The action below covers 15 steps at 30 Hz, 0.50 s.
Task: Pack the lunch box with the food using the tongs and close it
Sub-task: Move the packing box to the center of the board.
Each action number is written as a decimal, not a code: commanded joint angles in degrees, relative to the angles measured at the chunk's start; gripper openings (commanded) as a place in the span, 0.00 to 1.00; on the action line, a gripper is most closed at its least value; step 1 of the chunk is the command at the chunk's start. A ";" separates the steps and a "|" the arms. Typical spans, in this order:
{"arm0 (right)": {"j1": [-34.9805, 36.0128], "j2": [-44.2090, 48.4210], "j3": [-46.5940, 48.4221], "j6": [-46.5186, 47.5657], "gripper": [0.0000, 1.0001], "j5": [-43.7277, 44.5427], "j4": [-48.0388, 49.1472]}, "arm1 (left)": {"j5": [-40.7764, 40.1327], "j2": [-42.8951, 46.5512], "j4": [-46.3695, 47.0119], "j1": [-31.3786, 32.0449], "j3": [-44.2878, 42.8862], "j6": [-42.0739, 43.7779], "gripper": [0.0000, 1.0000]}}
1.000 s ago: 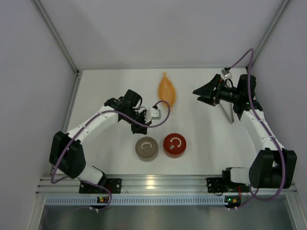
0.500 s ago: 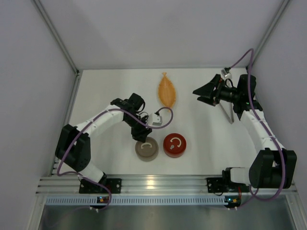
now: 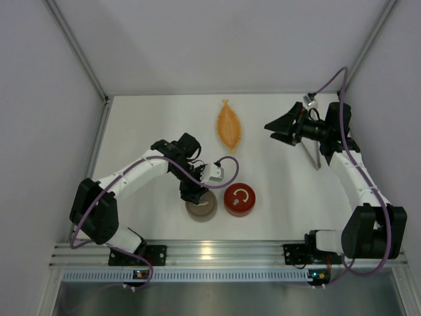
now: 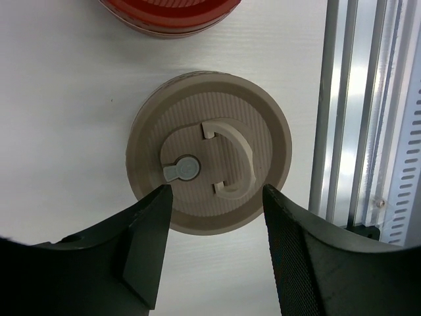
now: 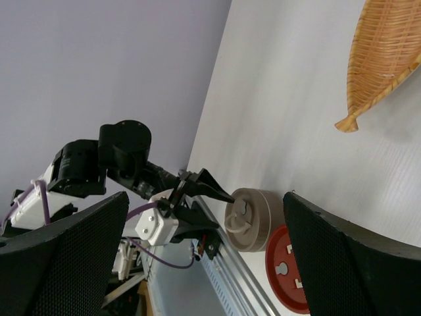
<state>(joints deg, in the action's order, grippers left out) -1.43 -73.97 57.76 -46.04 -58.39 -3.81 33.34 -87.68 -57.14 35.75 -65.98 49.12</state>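
The lunch box shows as two round lidded tins: a beige tin and a red tin side by side near the front. My left gripper hangs open right over the beige lid, its fingers astride the near rim, gripping nothing. The silver tongs lie by the right arm. My right gripper is raised, wide open and empty. No food is in view.
An orange leaf-shaped woven dish lies at the back centre, with nothing on it. An aluminium rail runs along the table's near edge, close to the beige tin. Grey walls enclose the table.
My left gripper has moved slightly toward the front from just behind the beige tin, come down over it and opened. The right arm has stayed still.
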 commanded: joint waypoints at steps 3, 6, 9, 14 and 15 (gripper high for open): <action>-1.21 1.99 0.16 1.39 0.99 -0.58 1.79 | -0.91 5.41 1.86 0.11 1.64 -2.36 0.63; -1.21 2.43 0.25 1.66 0.99 -0.50 1.27 | -1.26 7.52 1.86 0.20 2.87 -2.63 0.62; -1.21 3.22 0.34 2.88 0.99 0.20 0.13 | -1.96 9.28 2.38 0.46 4.36 -3.50 0.61; -1.21 4.10 0.51 3.85 0.99 0.56 -0.58 | -8.10 10.42 13.68 0.55 6.64 -13.33 0.41; -1.21 4.19 0.51 4.12 0.99 0.73 -0.84 | -9.08 10.25 15.03 0.55 7.08 -15.09 0.37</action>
<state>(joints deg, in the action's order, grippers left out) -1.43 -71.83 57.76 -44.38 -58.13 -4.10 28.10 -78.87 -51.79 36.07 -60.18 40.86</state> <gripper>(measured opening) 0.993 0.397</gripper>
